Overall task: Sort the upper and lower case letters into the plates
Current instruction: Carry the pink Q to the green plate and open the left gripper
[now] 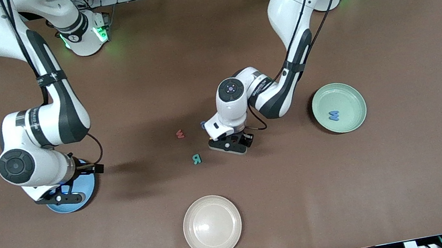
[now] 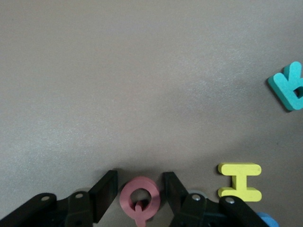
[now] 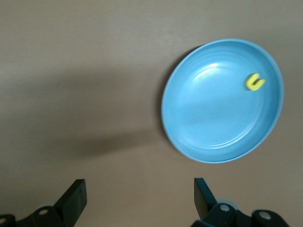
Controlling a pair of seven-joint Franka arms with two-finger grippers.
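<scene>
My left gripper (image 2: pixel 140 179) is down at the table's middle (image 1: pixel 231 144), jaws open and narrow, one on each side of a flat red letter Q (image 2: pixel 140 199), with thin gaps. A yellow H (image 2: pixel 239 181) lies beside it and a teal letter (image 2: pixel 289 87) lies farther off. The front view shows a red W (image 1: pixel 179 134), the teal letter (image 1: pixel 196 159) and a blue letter (image 1: pixel 203 124) half hidden by the hand. The pale green plate (image 1: pixel 352 94) holds a blue M (image 1: pixel 333 115). My right gripper (image 1: pixel 59 199) hangs open and empty over the blue plate (image 3: pixel 213 123), which holds a yellow u (image 3: pixel 254 82).
A cream-white round plate (image 1: pixel 212 225) sits near the table's front edge, nearer the camera than the loose letters. Brown tabletop stretches between the plates.
</scene>
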